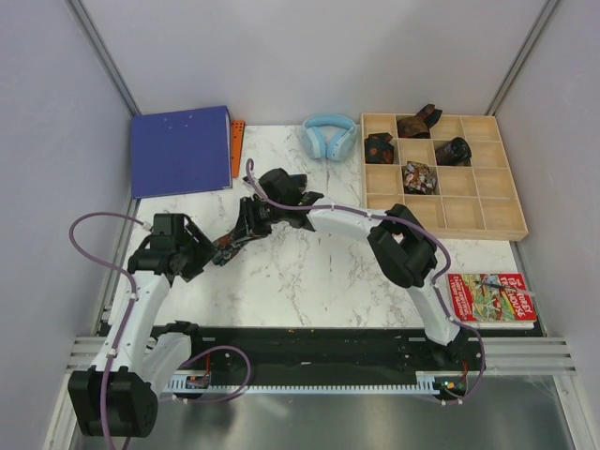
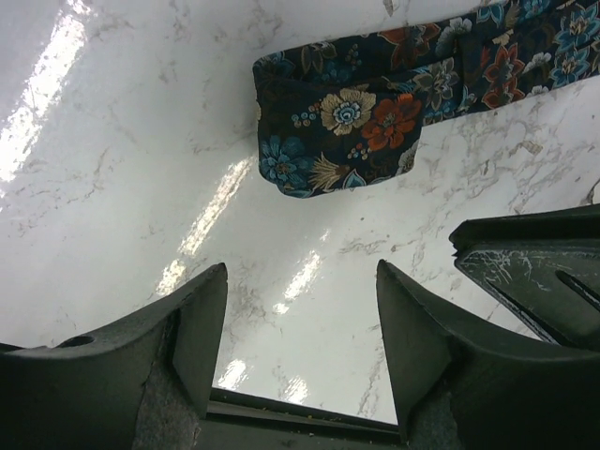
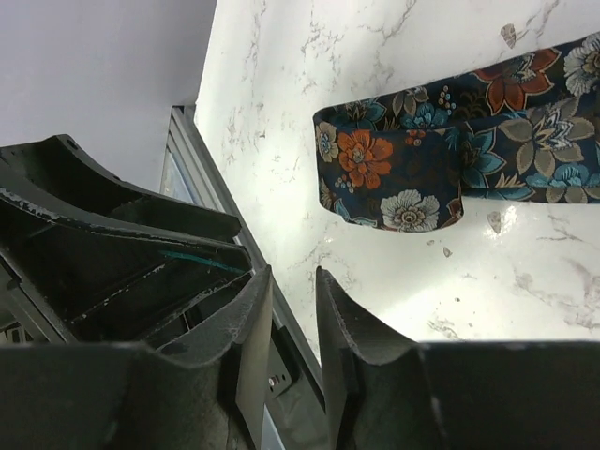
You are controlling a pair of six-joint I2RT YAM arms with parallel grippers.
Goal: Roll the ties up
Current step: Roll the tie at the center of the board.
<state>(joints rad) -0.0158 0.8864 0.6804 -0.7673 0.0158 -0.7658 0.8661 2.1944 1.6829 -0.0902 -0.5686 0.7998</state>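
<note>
A dark floral tie lies flat on the marble table, its end folded over. It shows in the left wrist view (image 2: 347,122) and the right wrist view (image 3: 422,159), and is mostly hidden under the grippers in the top view (image 1: 225,247). My left gripper (image 2: 300,272) is wide open and empty, a short way short of the folded end. My right gripper (image 3: 291,277) is empty, its fingers only narrowly apart, also short of the tie. Both grippers meet over the tie left of centre: left gripper (image 1: 212,249), right gripper (image 1: 242,230). Several rolled ties (image 1: 419,176) sit in the wooden box.
A wooden compartment box (image 1: 469,211) stands at the back right. Light-blue headphones (image 1: 329,136) lie at the back centre. A blue binder (image 1: 181,150) lies at the back left with an orange item (image 1: 237,145) beside it. A colourful book (image 1: 492,298) lies at the front right.
</note>
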